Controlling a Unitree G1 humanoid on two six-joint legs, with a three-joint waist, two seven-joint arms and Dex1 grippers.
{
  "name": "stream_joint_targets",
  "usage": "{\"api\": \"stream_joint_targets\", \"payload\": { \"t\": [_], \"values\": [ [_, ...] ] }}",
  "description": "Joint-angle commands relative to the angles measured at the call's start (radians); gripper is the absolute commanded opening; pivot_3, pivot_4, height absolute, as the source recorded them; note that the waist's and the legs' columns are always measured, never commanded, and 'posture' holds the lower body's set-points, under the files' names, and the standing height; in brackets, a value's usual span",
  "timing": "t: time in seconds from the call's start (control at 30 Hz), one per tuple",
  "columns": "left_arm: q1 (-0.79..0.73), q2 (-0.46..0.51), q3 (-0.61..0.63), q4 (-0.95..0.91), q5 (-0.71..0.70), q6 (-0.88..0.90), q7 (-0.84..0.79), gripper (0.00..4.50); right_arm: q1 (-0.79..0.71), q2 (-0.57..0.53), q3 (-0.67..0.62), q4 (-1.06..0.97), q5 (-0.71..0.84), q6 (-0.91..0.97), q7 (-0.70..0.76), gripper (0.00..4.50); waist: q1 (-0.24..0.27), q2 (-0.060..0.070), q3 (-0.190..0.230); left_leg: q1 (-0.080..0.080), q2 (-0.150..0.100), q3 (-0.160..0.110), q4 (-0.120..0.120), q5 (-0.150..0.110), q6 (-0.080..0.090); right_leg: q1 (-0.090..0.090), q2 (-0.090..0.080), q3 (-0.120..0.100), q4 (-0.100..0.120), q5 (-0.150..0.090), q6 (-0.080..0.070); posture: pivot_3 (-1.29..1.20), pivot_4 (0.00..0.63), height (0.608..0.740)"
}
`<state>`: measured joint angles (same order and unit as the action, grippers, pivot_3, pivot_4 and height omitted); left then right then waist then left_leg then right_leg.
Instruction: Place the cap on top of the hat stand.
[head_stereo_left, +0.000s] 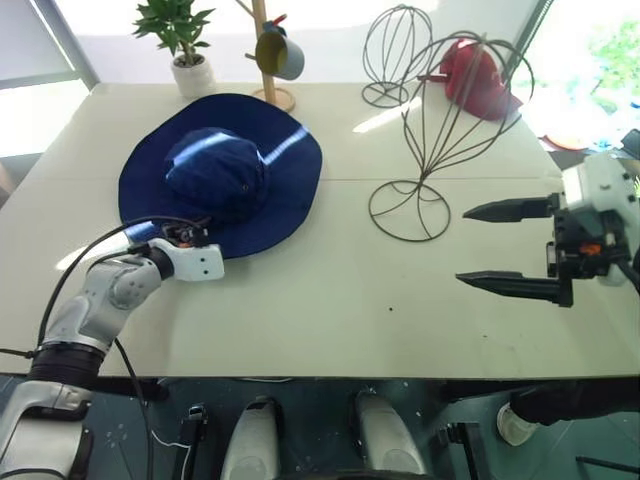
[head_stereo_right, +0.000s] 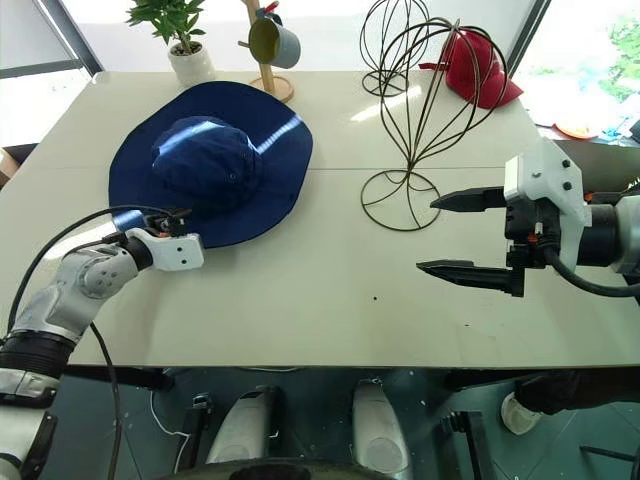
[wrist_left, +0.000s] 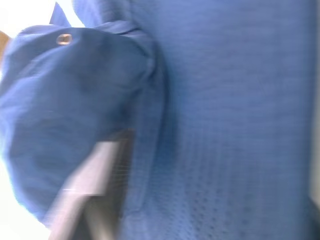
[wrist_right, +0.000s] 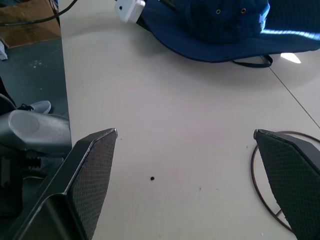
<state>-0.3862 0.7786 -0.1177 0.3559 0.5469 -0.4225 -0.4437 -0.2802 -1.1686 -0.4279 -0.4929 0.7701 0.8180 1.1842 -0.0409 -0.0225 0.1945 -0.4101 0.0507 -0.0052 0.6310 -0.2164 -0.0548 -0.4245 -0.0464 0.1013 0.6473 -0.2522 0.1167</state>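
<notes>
While the cap (head_stereo_left: 222, 172) lies flat on the table (head_stereo_left: 330, 290), left of centre with its crown up, we see our left gripper (head_stereo_left: 208, 243) at the brim's near edge; its fingers are still apart, closing but not yet pinching the fabric. Our right gripper (head_stereo_right: 462, 235) hovers over the table at the right, its fingers (wrist_right: 90, 172) spread wide with nothing between them. Just beyond it stands the hat stand (head_stereo_left: 440, 130), upright and bare, well apart from the cap.
</notes>
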Motion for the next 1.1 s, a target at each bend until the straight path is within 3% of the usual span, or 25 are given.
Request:
{"api": "stream_joint_targets", "payload": {
  "t": [0.03, 0.1, 0.23, 0.47, 0.83, 0.97, 1.1],
  "values": [
    [-0.020, 0.010, -0.006, 0.002, -0.014, -0.012, 0.017, 0.84, -0.018, -0.025, -0.014, 0.002, 0.006, -0.020, -0.003, 4.50, 0.000, 0.000, 0.000, 0.000, 0.000, 0.000, 0.000, 0.000, 0.000, 0.000, 0.000, 0.000, 0.000, 0.000, 0.000, 0.00, 0.150, 0.739],
    [-0.021, 0.017, -0.008, 0.000, -0.022, -0.015, 0.018, 0.03, -0.018, -0.028, -0.024, 0.015, -0.001, -0.021, -0.011, 4.50, 0.002, 0.000, 0.000, 0.000, 0.000, 0.000, 0.000, 0.000, 0.000, 0.000, 0.000, 0.000, 0.000, 0.000, 0.000, 0.00, 0.150, 0.739],
    [-0.013, 0.032, -0.005, -0.023, -0.043, -0.005, -0.002, 0.03, -0.013, -0.046, -0.070, 0.038, 0.018, 0.011, -0.022, 4.50, 0.001, 0.000, 0.000, 0.000, 0.000, 0.000, 0.000, 0.000, 0.000, 0.000, 0.000, 0.000, 0.000, 0.000, 0.000, 0.00, 0.150, 0.739],
    [-0.113, -0.013, 0.107, -0.160, -0.321, 0.280, -0.184, 0.03, -0.016, -0.058, -0.160, 0.087, 0.013, 0.002, -0.031, 4.50, 0.003, -0.001, 0.000, 0.000, 0.000, 0.000, 0.000, 0.000, 0.000, 0.000, 0.000, 0.000, 0.000, 0.000, 0.000, 0.00, 0.150, 0.739],
    [-0.652, -0.124, 0.122, -0.157, -0.582, 0.646, -0.349, 0.03, -0.077, -0.104, -0.318, 0.205, 0.059, 0.047, -0.032, 4.50, 0.000, -0.002, 0.001, -0.002, -0.001, -0.001, 0.000, 0.000, 0.000, 0.000, 0.001, 0.000, 0.000, -0.001, 0.004, 0.00, 0.150, 0.739],
    [-0.819, -0.204, 0.104, -0.069, -0.601, 0.674, -0.344, 0.03, -0.047, -0.096, -0.363, 0.202, 0.049, 0.050, -0.035, 4.50, -0.002, -0.002, 0.001, -0.003, -0.001, -0.002, 0.001, 0.000, 0.000, 0.000, 0.001, 0.000, 0.000, -0.001, 0.005, 0.00, 0.150, 0.739],
    [-1.034, -0.345, 0.092, 0.138, -0.603, 0.597, -0.305, 0.03, -0.015, -0.080, -0.430, 0.190, 0.055, 0.064, -0.053, 4.50, -0.001, -0.002, 0.001, -0.003, -0.001, -0.002, 0.001, 0.000, 0.000, 0.000, 0.001, 0.000, 0.000, -0.002, 0.005, 0.00, 0.150, 0.739]
  ]
}}
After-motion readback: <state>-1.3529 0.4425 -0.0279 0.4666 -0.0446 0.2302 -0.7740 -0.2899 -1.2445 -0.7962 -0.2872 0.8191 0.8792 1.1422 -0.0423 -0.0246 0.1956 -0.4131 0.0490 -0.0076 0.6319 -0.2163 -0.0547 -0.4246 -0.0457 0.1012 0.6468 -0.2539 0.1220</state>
